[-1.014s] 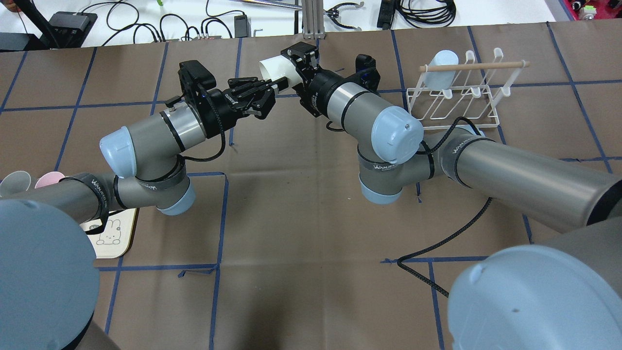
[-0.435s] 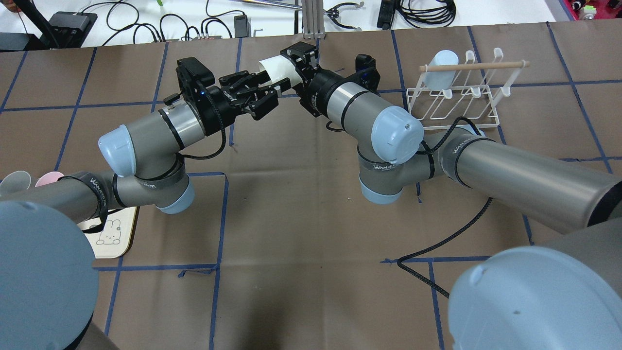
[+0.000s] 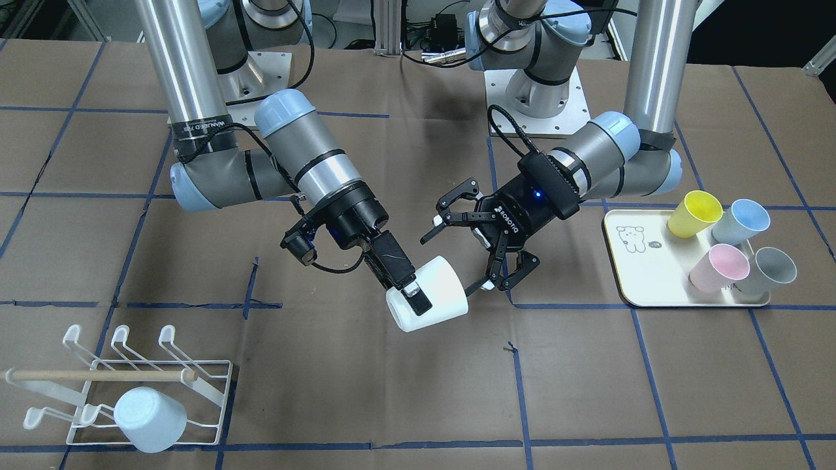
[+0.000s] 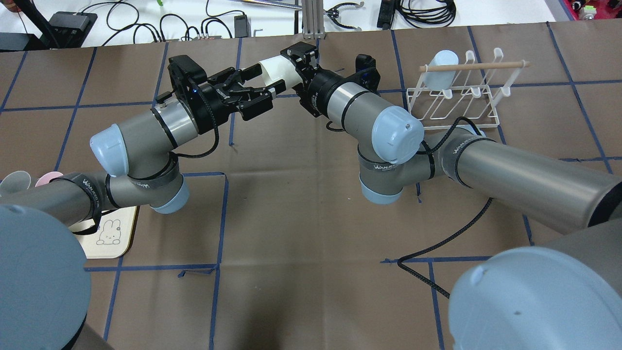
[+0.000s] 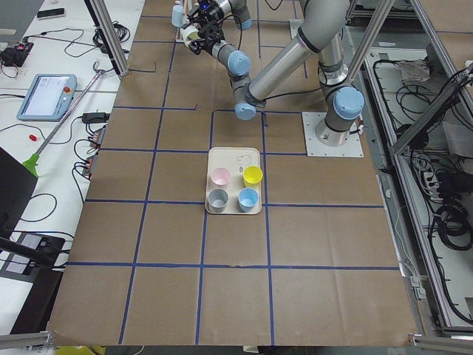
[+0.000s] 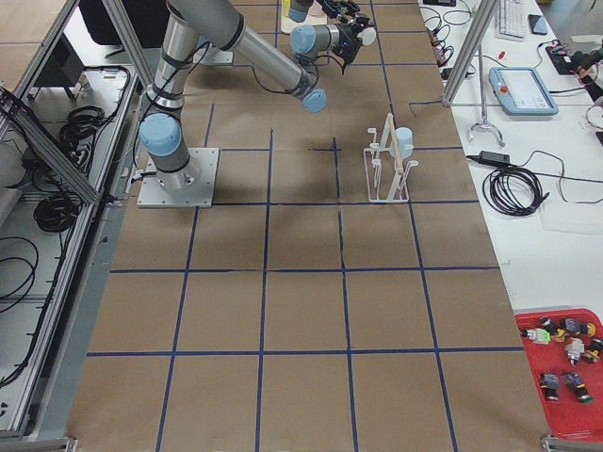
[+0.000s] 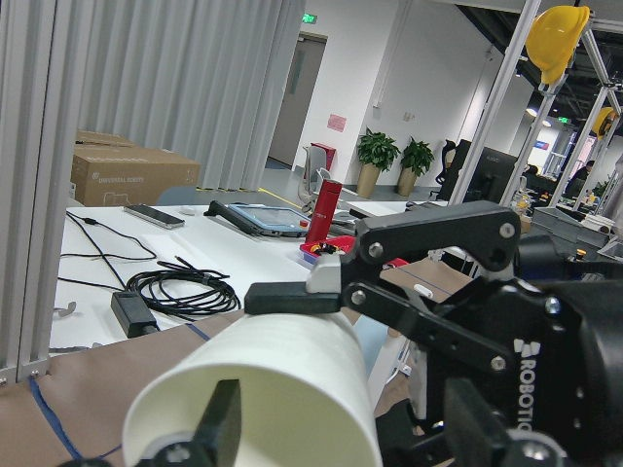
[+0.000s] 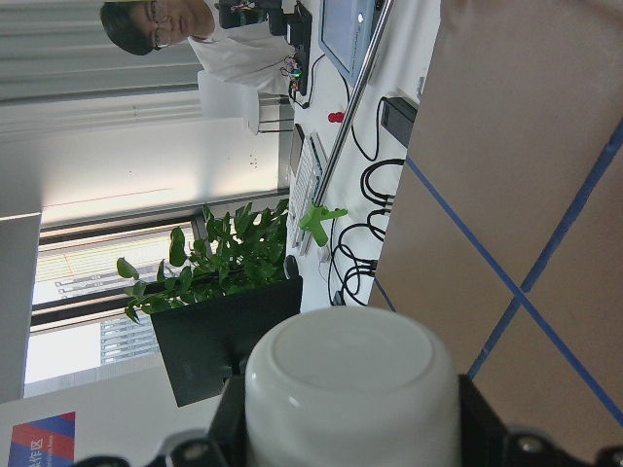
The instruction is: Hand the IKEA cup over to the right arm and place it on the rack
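Note:
The white IKEA cup [image 3: 437,290] lies on its side in the air over the middle of the table. My right gripper [image 3: 418,301] is shut on its wall near the base. In the overhead view the cup [image 4: 276,68] sits between both grippers, with the right gripper [image 4: 293,65] on it. My left gripper [image 3: 450,262] is open, its fingers spread just off the cup's rim, not touching. It is open in the overhead view [image 4: 262,82] too. The right wrist view shows the cup's base [image 8: 350,389]. The white wire rack [image 3: 130,378] stands at the table's right end.
A light blue cup [image 3: 150,418] hangs on the rack [image 4: 452,97]. A cream tray [image 3: 637,274] on my left holds yellow [image 3: 695,215], blue [image 3: 741,222], pink [image 3: 718,267] and grey [image 3: 774,271] cups. A black cable [image 4: 437,243] lies on the table near my right arm.
My left gripper was pinching the cup's rim; it has opened, let go and drawn back to the left. My right gripper still holds the cup in the same place.

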`<state>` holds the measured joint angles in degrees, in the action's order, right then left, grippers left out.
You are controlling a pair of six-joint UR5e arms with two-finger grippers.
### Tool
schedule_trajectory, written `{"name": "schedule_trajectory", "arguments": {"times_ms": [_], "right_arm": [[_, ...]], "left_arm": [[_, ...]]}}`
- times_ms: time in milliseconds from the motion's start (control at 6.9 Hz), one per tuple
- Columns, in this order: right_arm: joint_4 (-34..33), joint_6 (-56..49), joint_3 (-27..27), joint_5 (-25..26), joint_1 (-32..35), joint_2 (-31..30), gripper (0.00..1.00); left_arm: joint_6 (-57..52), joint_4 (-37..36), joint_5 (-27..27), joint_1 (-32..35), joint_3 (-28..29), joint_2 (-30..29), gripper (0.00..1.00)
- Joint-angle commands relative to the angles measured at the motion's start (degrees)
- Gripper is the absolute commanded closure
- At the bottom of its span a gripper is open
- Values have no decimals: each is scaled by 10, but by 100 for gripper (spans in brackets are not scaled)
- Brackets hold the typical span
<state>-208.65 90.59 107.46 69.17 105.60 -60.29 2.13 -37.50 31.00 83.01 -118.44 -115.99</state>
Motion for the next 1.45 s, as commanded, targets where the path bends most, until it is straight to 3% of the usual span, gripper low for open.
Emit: {"name": "schedule_trajectory", "arguments": {"times_ms": [0, 145, 290, 435, 869, 1014, 1304], "right_arm": [[1, -1, -4, 0, -10, -2, 57], [1, -2, -4, -1, -27, -4, 67], [0, -23, -7, -1, -50, -6, 69], [-1, -162, -11, -1, -86, -9, 69], [0, -494, -8, -3, -164, -36, 76], [0, -578, -8, -26, -195, -40, 80], [1, -778, -6, -28, -259, -40, 80]], "left_arm": [[2, 9, -36, -48, -3, 2, 1], [2, 14, -64, -79, -3, 2, 1], [2, 16, -66, -90, -3, 1, 1], [2, 40, -56, -91, 0, 4, 1], [1, 258, 117, -80, 13, 88, 1], [0, 379, 208, -60, 42, 117, 1], [0, 657, 382, 4, 155, 146, 1]]}}
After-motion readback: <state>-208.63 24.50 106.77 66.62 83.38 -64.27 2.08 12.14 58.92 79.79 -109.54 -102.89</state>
